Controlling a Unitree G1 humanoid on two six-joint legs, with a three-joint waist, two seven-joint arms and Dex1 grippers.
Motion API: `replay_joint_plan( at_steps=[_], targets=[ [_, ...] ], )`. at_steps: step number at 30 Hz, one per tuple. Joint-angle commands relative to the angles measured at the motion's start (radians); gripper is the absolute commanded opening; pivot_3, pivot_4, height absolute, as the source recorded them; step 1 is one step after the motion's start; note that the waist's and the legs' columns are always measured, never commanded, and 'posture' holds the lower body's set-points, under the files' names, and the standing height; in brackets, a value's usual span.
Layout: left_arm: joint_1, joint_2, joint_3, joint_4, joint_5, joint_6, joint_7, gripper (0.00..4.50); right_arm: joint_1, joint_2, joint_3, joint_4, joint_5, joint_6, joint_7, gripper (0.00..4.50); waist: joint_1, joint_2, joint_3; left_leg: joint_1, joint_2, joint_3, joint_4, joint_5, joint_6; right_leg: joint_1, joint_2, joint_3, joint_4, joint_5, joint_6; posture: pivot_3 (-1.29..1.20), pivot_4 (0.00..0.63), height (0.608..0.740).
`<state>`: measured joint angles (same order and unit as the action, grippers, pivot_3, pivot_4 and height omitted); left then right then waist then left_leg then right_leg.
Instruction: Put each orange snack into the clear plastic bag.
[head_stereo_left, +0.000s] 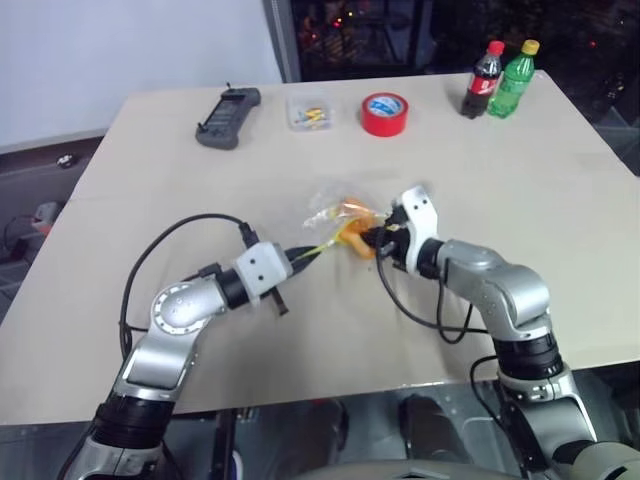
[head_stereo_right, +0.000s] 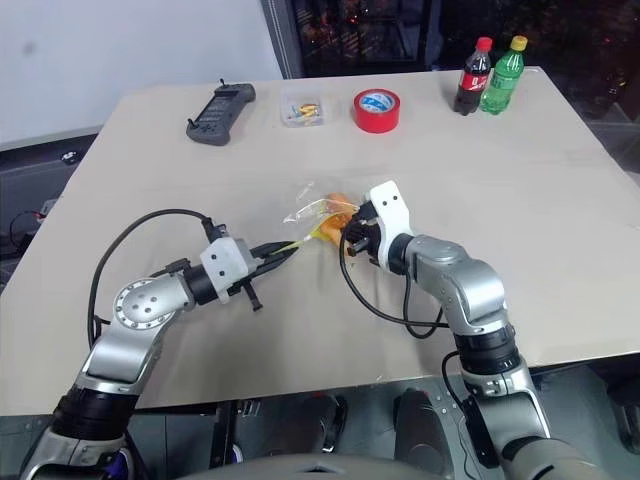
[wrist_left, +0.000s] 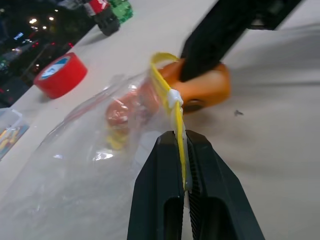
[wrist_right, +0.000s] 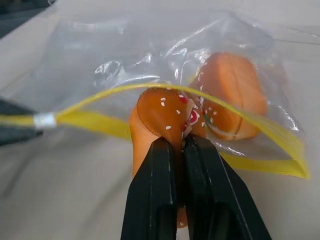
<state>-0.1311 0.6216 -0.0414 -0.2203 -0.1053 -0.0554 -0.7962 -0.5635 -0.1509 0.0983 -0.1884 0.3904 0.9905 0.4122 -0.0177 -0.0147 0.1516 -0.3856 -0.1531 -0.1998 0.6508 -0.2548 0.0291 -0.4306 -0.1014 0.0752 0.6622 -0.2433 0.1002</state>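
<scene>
On the far left of the table (head_stereo_left: 120, 300) lies a dark handheld device (head_stereo_left: 228, 116), then a small clear box (head_stereo_left: 308, 112) of colourful bits and a red tape roll (head_stereo_left: 385, 113) to its right. Nearer, my left gripper (wrist_left: 182, 165) is clamped tight on the yellow seal strip (wrist_left: 176, 120) of the clear plastic bag (wrist_right: 150, 55), holding that edge up just above the middle of the table. One orange snack (wrist_right: 232, 95) sits inside the bag, behind the strip. The second orange snack (wrist_right: 162, 117) is at the bag's mouth, partly across the seal line, pinched between the closed fingers of my right gripper (wrist_right: 181, 150), which reaches in from the right. The two grippers face each other, close together, with the bag between them. At the far right corner stand a cola bottle (head_stereo_left: 484, 80) and a green bottle (head_stereo_left: 513, 79), side by side and upright.
</scene>
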Motion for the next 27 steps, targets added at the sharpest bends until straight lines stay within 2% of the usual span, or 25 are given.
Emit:
replay_joint_plan(
  at_steps=[1, 10, 18, 23, 27],
  targets=[
    [0.009, 0.013, 0.014, -0.022, -0.017, -0.019, -0.014, 0.00, -0.033, 0.006, -0.062, 0.012, 0.045, -0.010, 0.011, 0.02, 0.000, 0.000, 0.000, 0.000, 0.000, 0.000, 0.000, 0.000, 0.000, 0.000, 0.000, 0.000, 0.000, 0.000, 0.000, 0.00, 0.150, 0.740],
    [0.027, 0.028, 0.012, -0.028, -0.021, -0.024, -0.039, 0.00, -0.074, 0.040, -0.137, 0.115, 0.174, 0.070, 0.063, 0.02, -0.007, 0.000, 0.000, 0.000, 0.000, 0.000, -0.001, 0.000, 0.000, -0.001, 0.000, 0.000, 0.000, 0.000, 0.000, 0.00, 0.150, 0.740],
    [0.034, 0.030, 0.009, -0.030, -0.014, -0.036, -0.041, 0.00, -0.122, 0.151, -0.293, 0.248, 0.331, 0.207, 0.009, 0.02, -0.024, 0.001, 0.000, 0.000, 0.000, 0.000, -0.001, 0.000, 0.000, -0.001, 0.000, 0.000, 0.000, 0.000, 0.000, 0.00, 0.150, 0.740],
    [0.038, 0.021, 0.003, -0.035, -0.010, -0.047, -0.033, 0.00, -0.129, 0.238, -0.295, 0.316, 0.325, 0.161, -0.033, 0.02, -0.028, 0.001, 0.000, 0.000, 0.001, 0.001, -0.002, 0.000, 0.000, -0.001, 0.000, 0.001, 0.001, 0.000, 0.000, 0.00, 0.150, 0.740],
    [0.048, 0.014, 0.009, -0.041, -0.009, -0.051, -0.020, 0.00, -0.141, 0.289, -0.259, 0.372, 0.251, 0.014, -0.059, 0.02, -0.027, 0.001, 0.000, 0.000, 0.001, 0.001, -0.002, 0.000, 0.000, -0.001, 0.000, 0.001, 0.001, 0.000, 0.000, 0.00, 0.150, 0.740]
  ],
)
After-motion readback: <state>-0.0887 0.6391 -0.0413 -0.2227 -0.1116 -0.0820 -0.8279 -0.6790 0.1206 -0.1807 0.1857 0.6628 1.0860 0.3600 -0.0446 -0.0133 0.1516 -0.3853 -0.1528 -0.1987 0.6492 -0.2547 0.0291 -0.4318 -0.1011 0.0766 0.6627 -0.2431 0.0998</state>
